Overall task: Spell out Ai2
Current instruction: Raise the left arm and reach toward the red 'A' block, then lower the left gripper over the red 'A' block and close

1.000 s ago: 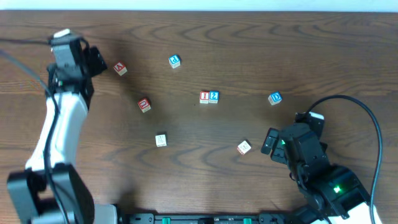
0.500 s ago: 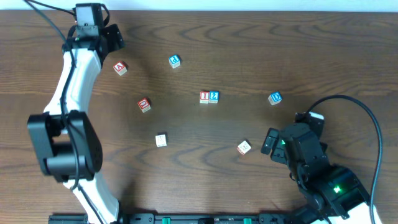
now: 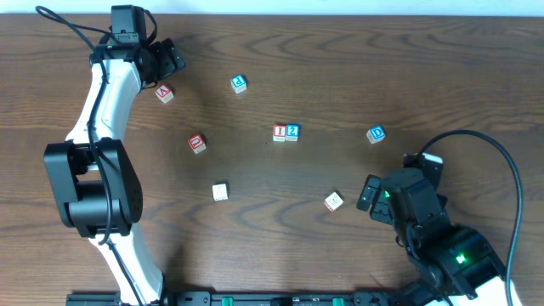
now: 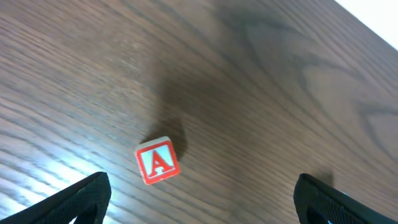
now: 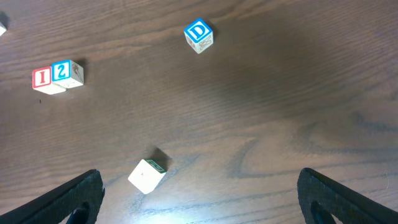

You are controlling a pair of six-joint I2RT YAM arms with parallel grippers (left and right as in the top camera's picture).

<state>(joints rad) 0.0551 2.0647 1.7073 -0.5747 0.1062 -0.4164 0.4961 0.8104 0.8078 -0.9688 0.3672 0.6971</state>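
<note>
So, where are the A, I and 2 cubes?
A cube (image 4: 157, 163): left wrist view, on its lettered top face.
I cube (image 5: 41, 78): right wrist view, on its lettered top face.
2 cube (image 5: 61, 71): right wrist view, on its lettered top face.

red "A" on top of the A cube (image 4: 157, 163) | red "I" on the I cube (image 5: 42, 78) | blue "2" on the 2 cube (image 5: 62, 71) | blue "D" on the D cube (image 5: 198, 32)
</note>
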